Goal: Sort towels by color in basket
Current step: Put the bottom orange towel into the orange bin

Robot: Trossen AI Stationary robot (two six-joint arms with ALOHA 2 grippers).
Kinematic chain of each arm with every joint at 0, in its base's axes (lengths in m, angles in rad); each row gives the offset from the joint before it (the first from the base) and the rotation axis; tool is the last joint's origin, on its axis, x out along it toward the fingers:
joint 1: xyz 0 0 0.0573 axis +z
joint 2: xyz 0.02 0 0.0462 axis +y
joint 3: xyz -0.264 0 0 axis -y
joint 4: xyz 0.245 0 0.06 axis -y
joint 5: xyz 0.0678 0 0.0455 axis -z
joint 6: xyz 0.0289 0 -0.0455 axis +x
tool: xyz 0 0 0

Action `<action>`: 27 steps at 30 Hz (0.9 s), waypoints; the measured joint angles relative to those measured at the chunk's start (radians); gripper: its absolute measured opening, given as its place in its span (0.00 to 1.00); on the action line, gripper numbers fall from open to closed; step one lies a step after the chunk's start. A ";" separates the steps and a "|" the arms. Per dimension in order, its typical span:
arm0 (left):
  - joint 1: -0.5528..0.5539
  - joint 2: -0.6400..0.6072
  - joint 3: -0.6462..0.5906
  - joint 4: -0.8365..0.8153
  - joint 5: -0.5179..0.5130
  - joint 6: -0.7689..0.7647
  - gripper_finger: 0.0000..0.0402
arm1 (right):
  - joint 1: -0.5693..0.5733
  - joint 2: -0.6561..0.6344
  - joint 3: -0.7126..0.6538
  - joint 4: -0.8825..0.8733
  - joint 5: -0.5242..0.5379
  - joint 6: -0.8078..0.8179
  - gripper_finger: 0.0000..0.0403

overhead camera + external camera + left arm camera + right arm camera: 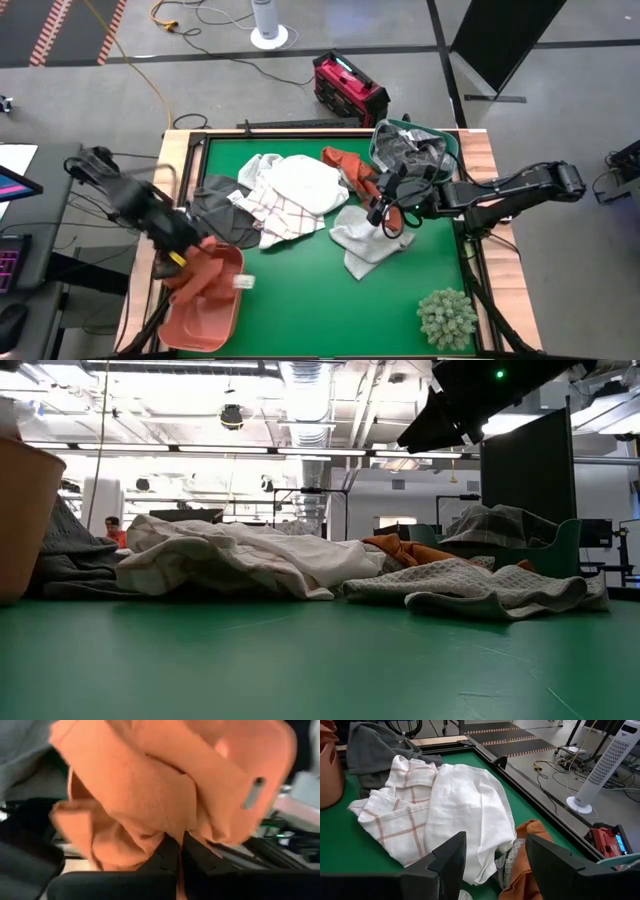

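Observation:
My left gripper [183, 256] is shut on a rust-orange towel [205, 270] over the orange basket [205, 320] at the table's near left. The other towels lie heaped mid-table: a white one [305, 183], a white checked one [390, 815], a dark grey one [215, 205], a second rust-orange one [345, 165] and a pale grey one [365, 238]. Grey towels fill the green basket [415, 145] at the far right. My right gripper [495, 865] hovers open above the heap's right side, touching nothing. My left gripper pinches a bunched fold of the rust-orange towel [170, 827] between its two shut fingers [197, 852]. The fingers slant steeply down from above. The cloth bulges slack around them, just above the orange basket's rim [255, 792]. Whether it rests on the basket, I cannot tell.
A spiky pale-green plant ball [447, 315] sits at the near right corner. Bare green table lies along the near edge between the orange basket and the plant ball. A wooden frame [480, 150] borders the table.

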 joint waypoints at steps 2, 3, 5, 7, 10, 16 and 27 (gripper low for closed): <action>-0.001 0.037 -0.070 0.117 0.037 0.002 0.00 | -0.001 0.000 0.000 0.000 0.000 0.000 0.58; -0.001 0.057 -0.099 0.177 0.059 0.003 0.00 | -0.004 0.000 0.000 0.000 0.000 0.000 0.58; -0.002 0.106 -0.140 0.282 0.101 0.012 0.00 | -0.007 0.000 0.000 0.001 0.000 0.000 0.58; -0.011 0.156 -0.147 0.333 0.108 0.011 0.00 | -0.013 0.000 0.000 0.002 0.000 -0.002 0.58; -0.032 0.242 -0.147 0.358 0.106 0.011 0.00 | -0.025 0.000 0.000 0.006 0.000 -0.003 0.58; -0.082 0.400 -0.148 0.417 0.112 0.034 0.00 | -0.048 0.000 0.000 0.008 0.000 -0.003 0.58; -0.093 0.595 -0.148 0.478 0.029 0.114 0.21 | -0.051 0.000 0.000 0.009 -0.001 -0.008 0.58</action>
